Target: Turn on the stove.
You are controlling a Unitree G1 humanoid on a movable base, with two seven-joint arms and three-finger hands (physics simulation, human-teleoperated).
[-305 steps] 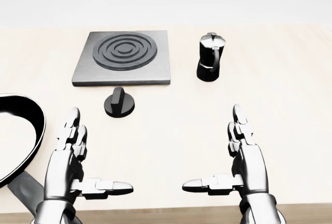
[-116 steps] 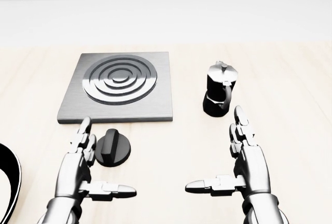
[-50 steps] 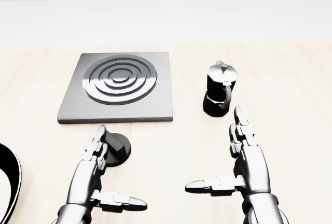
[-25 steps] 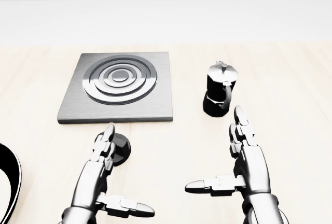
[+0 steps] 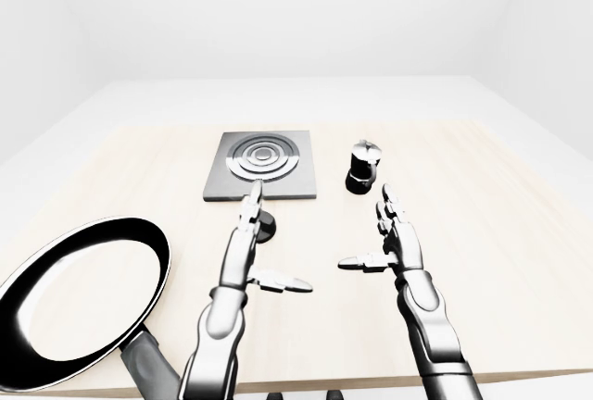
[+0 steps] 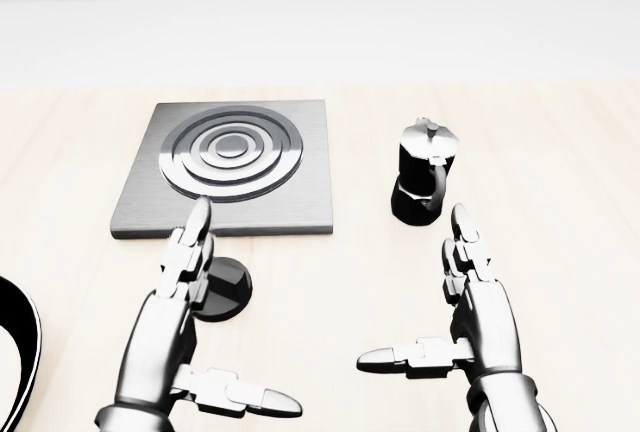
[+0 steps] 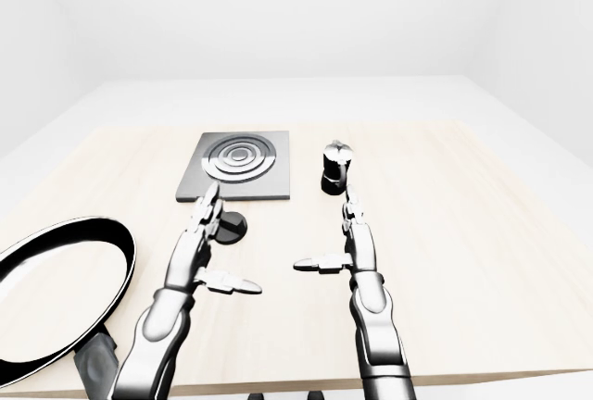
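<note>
The stove is a grey square plate point(image 6: 300, 202) with ring burners, on the wooden table at upper left of the head view. Its black round knob point(image 6: 228, 287) lies just below the plate. My left hand point(image 6: 195, 327) is open, its fingers stretched flat over the knob's left half and hiding it; fingertips reach the plate's lower edge. I cannot tell whether it touches the knob. My right hand point(image 6: 445, 307) is open and empty, hovering below the moka pot.
A black moka pot point(image 6: 422, 184) stands right of the stove plate. A large black frying pan point(image 5: 83, 298) lies at the table's lower left, its handle toward the table edge. The table point(image 5: 519, 261) ends at a pale floor all round.
</note>
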